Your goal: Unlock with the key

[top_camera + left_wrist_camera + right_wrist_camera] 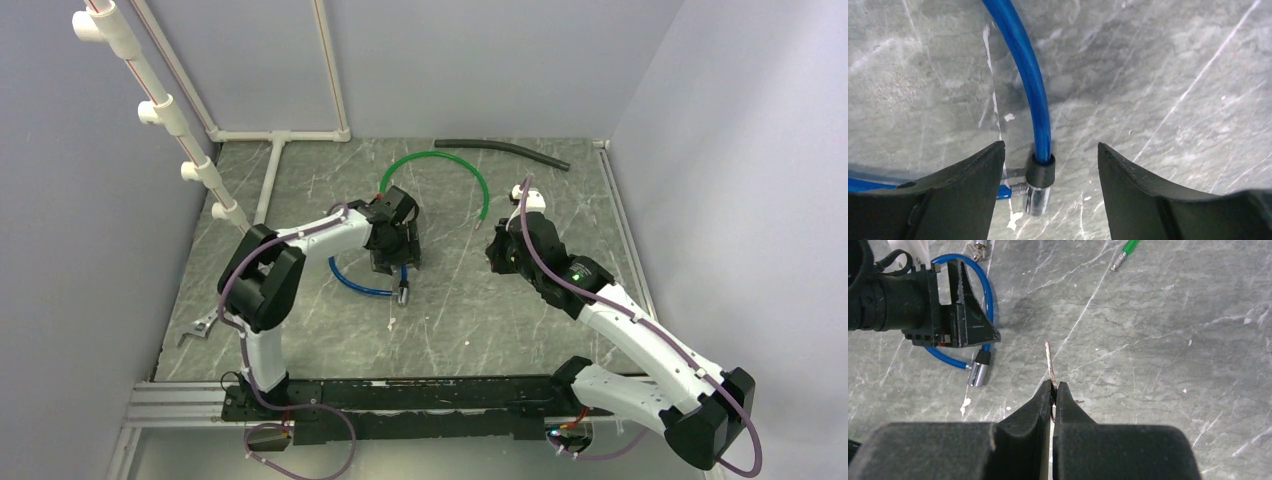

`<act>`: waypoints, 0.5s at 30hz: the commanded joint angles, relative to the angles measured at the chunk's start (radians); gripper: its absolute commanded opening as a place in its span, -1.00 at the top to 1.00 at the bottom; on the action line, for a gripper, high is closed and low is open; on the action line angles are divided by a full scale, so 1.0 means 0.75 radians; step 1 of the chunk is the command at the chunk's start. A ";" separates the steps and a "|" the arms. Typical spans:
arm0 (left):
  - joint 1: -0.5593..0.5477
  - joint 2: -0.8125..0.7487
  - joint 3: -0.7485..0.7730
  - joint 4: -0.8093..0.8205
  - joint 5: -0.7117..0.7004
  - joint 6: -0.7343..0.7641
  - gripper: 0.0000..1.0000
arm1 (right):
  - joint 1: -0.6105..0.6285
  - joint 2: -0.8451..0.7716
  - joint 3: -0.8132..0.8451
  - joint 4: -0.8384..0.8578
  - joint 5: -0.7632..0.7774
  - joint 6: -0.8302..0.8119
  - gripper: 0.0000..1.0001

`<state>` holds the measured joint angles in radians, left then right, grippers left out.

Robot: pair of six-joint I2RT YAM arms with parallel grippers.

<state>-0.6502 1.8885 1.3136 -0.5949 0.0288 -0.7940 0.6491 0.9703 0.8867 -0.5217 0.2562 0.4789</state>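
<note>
A grey marbled table (450, 330) seen from above, with two robot arms reaching over it. A blue cable lock (345, 277) lies looped on the table, ending in a chrome lock barrel (1039, 189) with a black collar.

The left gripper (1050, 147) hangs directly over the lock barrel, its jaws spread wide on either side of it and touching neither the barrel nor the cable. It grasps nothing.

The right gripper (1053, 387) is well to the right of the lock barrel, raised off the table. Its jaws are clenched on a thin metal key (1049, 362), whose blade sticks out past the fingertips and is clear of the barrel.

A green cable (450, 160) arches beyond the lock barrel, farther from the arm bases, and a black hose (500, 148) lies beyond that, by the back wall.
</note>
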 commanded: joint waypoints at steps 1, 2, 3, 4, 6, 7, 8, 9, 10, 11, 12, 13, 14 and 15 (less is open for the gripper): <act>-0.027 -0.117 0.004 -0.071 -0.034 0.113 -0.43 | -0.005 -0.006 0.016 0.049 -0.008 -0.001 1.00; -0.036 -0.125 0.009 -0.101 -0.034 0.146 -0.41 | -0.005 -0.002 0.017 0.051 -0.011 0.002 1.00; -0.043 -0.127 0.023 -0.138 -0.034 0.177 -0.39 | -0.004 0.001 0.016 0.053 -0.013 0.005 1.00; -0.054 -0.123 0.042 -0.190 -0.072 0.199 -0.38 | -0.005 0.003 0.014 0.053 -0.017 0.008 1.00; -0.069 -0.107 0.070 -0.272 -0.130 0.233 -0.35 | -0.004 0.005 0.007 0.057 -0.028 0.016 1.00; -0.071 -0.101 0.074 -0.289 -0.132 0.248 -0.33 | -0.004 0.002 0.003 0.060 -0.030 0.020 1.00; -0.072 -0.093 0.072 -0.296 -0.125 0.268 -0.32 | -0.004 0.000 -0.004 0.064 -0.032 0.023 1.00; -0.072 -0.082 0.071 -0.295 -0.107 0.283 -0.31 | -0.004 0.000 -0.010 0.070 -0.034 0.027 1.00; -0.072 -0.066 0.071 -0.289 -0.087 0.294 -0.29 | -0.004 -0.003 -0.015 0.073 -0.036 0.030 1.00; -0.075 -0.049 0.072 -0.283 -0.070 0.297 -0.27 | -0.004 -0.003 -0.018 0.075 -0.040 0.031 1.00; -0.080 -0.033 0.074 -0.275 -0.058 0.296 -0.25 | -0.004 -0.002 -0.020 0.076 -0.041 0.033 1.00; -0.095 0.003 0.081 -0.264 -0.051 0.291 -0.24 | -0.004 0.001 -0.019 0.071 -0.038 0.032 1.00; -0.103 0.014 0.081 -0.253 -0.051 0.287 -0.22 | -0.004 -0.001 -0.019 0.069 -0.037 0.030 1.00; -0.107 0.025 0.083 -0.244 -0.051 0.286 -0.20 | -0.004 -0.001 -0.020 0.066 -0.034 0.030 1.00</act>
<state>-0.7105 1.8664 1.3403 -0.7826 -0.0227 -0.6048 0.6491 0.9760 0.8722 -0.5072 0.2295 0.4911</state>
